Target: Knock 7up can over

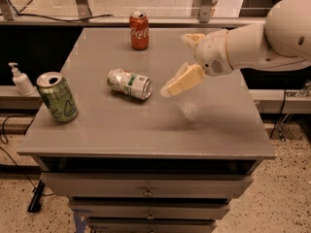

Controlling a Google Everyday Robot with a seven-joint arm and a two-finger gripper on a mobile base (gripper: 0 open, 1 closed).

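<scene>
The drawer fronts (146,192) of the cabinet are nearest the camera, below and in front of the 7up can (129,84), under the grey table top (146,135) that the can lies on. The 7up can is down on its side near the middle of the top, its silver end towards the right and its length running left to right with a slight tilt. To the left of the 7up can and a little nearer the front stands the green can (57,97), upright by the left edge and well apart from it. Just to the right of the 7up can hangs the gripper (176,64), above the table top; its two pale fingers (183,80) are spread wide, the lower one reaching towards the can's right end but not touching it, with nothing between them. The white arm (272,38) runs off from the gripper to the right. Further left of the 7up can, off the table on a low ledge, stands a soap pump bottle (20,80). Behind the 7up can, near the far edge, the red Coca-Cola can (139,30) stands upright
</scene>
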